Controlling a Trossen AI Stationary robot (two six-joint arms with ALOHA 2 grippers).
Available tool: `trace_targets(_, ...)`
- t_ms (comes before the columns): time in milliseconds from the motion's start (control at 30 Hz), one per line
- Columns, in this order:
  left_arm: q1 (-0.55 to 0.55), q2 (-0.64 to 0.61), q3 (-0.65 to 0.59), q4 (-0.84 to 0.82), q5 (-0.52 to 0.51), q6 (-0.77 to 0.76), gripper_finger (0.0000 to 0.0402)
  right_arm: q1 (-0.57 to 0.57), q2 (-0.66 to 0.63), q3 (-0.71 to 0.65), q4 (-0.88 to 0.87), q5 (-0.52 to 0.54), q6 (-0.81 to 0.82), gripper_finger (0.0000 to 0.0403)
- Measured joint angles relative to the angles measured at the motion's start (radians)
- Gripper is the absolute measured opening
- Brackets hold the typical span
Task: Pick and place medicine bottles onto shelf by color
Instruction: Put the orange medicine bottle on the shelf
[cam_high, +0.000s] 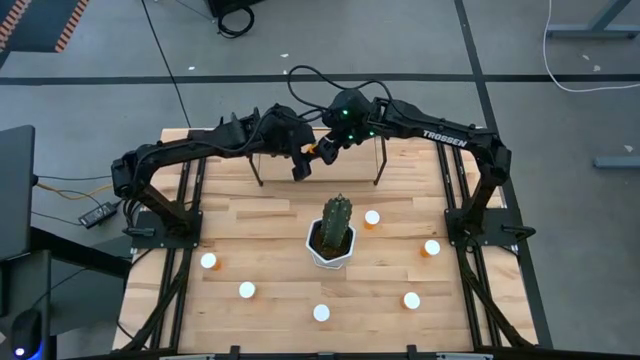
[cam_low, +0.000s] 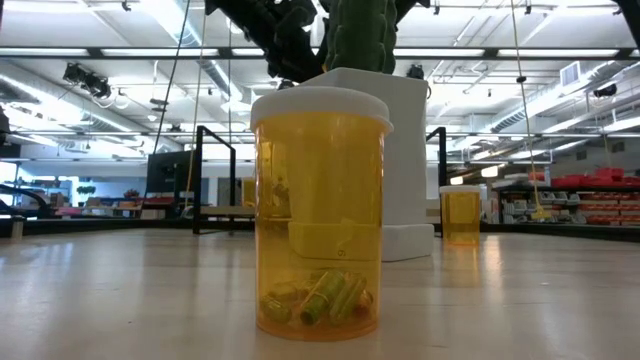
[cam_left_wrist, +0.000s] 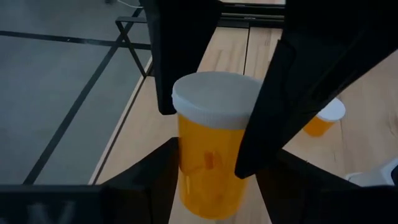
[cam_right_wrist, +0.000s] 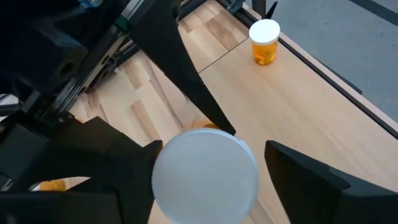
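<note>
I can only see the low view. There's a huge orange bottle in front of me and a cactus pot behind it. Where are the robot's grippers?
Observer: Both are at the table's far edge, above the shelf: the left gripper and the right gripper, close together.
Operator: Is there anything up there with them?
Observer: Yes, one medicine bottle with a white cap sits between them.
Operator: How many bottles stand on the table?
Observer: Six, spread around the cactus.

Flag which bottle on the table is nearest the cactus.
The bottle just beside the cactus, on the right arm's side; the other five stand farther off.
</note>
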Motion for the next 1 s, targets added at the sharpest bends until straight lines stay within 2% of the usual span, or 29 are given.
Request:
trace_targets(167,0.001,0.000,0.000,0.000,-0.002,0.003,0.0194,0.000,0.000,0.000,0.000,-0.004,-0.003,0.0242)
trace_targets(333,0.001,0.000,0.000,0.002,-0.004,0.034,0.0207,0.000,0.000,0.000,0.001,-0.005,-0.015,0.0210)
trace_targets(467,0.001,0.000,0.000,0.005,-0.006,0.040,0.0217,-0.007,-0.005,0.000,-0.001,-0.007,-0.029,0.0214)
trace_targets(600,0.000,-0.002,0.000,-0.011,-0.063,0.087,0.0223,-0.025,-0.013,0.007,-0.043,0.014,-0.059,0.0225)
trace_targets(733,0.013,-0.004,0.000,-0.045,-0.123,0.118,0.0228,-0.059,-0.034,0.008,-0.087,0.020,-0.080,0.0216)
trace_targets(1000,0.045,-0.006,0.000,-0.178,-0.134,0.068,0.0238,-0.157,-0.036,-0.001,-0.153,0.040,-0.164,0.0221)
